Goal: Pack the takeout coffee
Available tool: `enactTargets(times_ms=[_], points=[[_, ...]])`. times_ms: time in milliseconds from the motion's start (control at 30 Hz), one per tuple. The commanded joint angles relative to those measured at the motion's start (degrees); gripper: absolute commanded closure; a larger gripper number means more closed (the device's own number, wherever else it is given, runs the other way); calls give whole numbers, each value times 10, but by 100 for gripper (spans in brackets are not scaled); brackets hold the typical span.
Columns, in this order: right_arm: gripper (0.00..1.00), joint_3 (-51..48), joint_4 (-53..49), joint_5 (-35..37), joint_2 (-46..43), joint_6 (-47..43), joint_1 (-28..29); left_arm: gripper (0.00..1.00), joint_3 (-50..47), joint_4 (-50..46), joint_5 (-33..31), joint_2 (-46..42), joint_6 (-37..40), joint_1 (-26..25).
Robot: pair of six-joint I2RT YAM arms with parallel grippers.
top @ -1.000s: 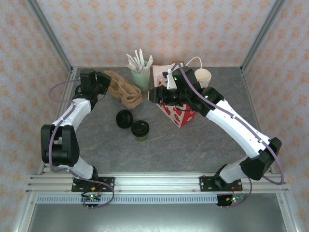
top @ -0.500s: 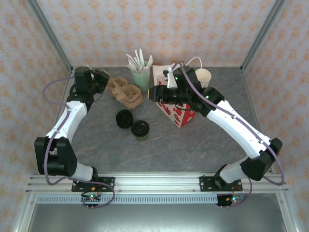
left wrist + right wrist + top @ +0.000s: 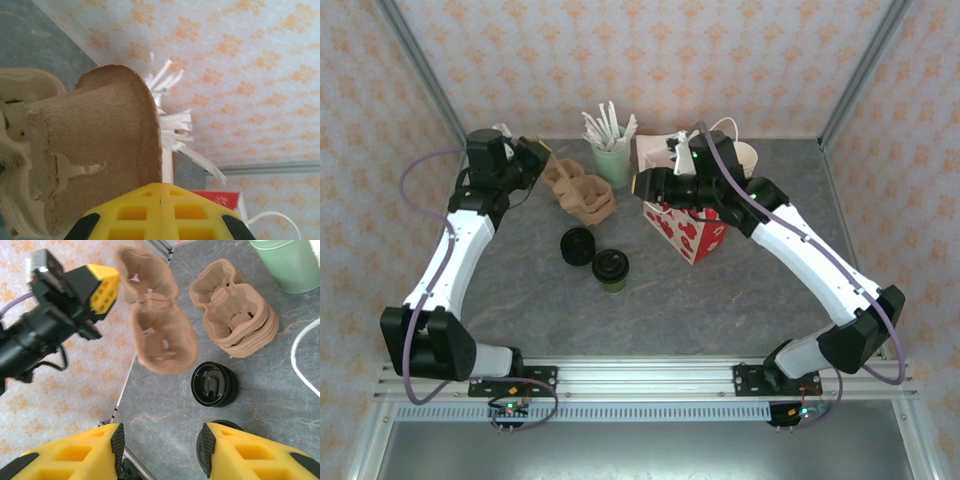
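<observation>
On the surface (image 3: 720, 290) the takeout coffee (image 3: 611, 268) stands upright, toward the bases from your right gripper (image 3: 640, 187), which is parted and, it seems, empty. The left gripper (image 3: 530, 160), farther off, is clenched on a cardboard carrier (image 3: 160, 335).

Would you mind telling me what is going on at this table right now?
The left arm's end effector is shut on a brown cardboard cup carrier, holding it in the air beside the stack of carriers. The right end effector is open and empty, up by the red-and-white bag. The takeout coffee stands untouched on the table, next to a loose black lid, not yet packed.
</observation>
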Motion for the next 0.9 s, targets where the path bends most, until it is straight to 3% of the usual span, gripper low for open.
enactTargets(times_ms=[0,233,633,867], points=[[52,-9,38,-40,-11,13,-12,100,44,-45,24,-33,33,-18],[52,-36,90,-91,-28,40,-45,100,104,-92,61,-61,58,-53],[45,-79,195,-147,-40,29,-47,100,172,-110,153,-75,73,-108],[41,-92,204,-125,-68,-99,-47,100,192,-118,177,-72,78,-130]])
